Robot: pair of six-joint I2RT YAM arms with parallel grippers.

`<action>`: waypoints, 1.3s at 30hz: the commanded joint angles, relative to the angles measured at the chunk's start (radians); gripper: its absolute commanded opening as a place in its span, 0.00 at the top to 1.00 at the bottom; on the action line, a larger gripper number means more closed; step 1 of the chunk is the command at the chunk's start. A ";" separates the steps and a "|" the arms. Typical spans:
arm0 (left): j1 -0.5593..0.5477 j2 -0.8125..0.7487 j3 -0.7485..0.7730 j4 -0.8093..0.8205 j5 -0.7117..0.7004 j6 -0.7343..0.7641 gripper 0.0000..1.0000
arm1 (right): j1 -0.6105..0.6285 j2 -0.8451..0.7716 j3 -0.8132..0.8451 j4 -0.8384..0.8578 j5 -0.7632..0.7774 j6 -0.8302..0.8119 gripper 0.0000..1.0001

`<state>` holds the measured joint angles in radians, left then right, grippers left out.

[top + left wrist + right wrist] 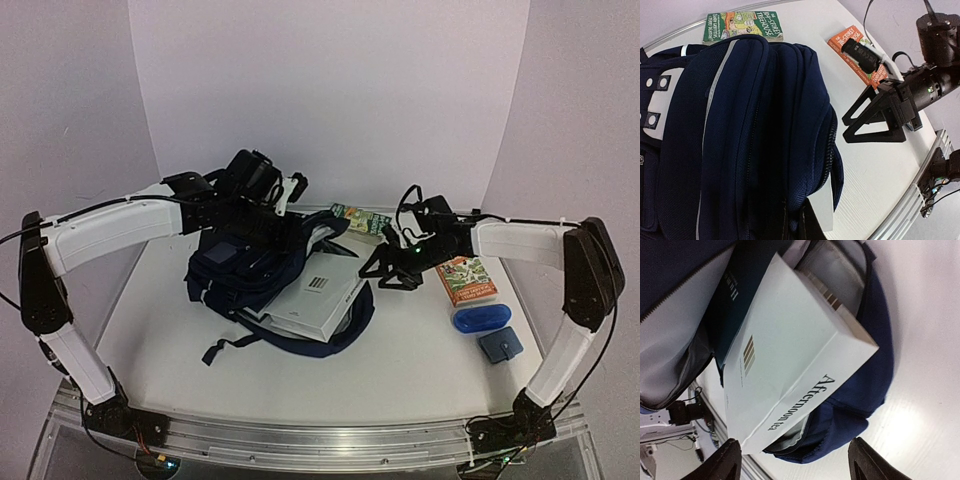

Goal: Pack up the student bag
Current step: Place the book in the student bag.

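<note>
While a white box sticks out of the backpack, the right gripper hangs open beside it; whether the left gripper grips, I cannot tell.

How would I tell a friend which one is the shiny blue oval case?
Start at the large navy blue fabric backpack mid-table and look right to the orange paperback book. Right next to it, on the near side, lies the glossy bright blue oval case: rounded and shiny, unlike the duller square blue pouch beside it.
</note>
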<state>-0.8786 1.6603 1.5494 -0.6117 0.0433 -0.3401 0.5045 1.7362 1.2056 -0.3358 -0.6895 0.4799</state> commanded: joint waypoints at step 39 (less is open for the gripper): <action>0.012 -0.064 -0.032 -0.102 0.076 0.047 0.87 | 0.013 -0.021 -0.006 0.114 0.095 -0.110 0.41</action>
<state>-0.8692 1.6475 1.5204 -0.6816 0.1452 -0.3220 0.5410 1.7475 1.1912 -0.1934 -0.6934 0.4647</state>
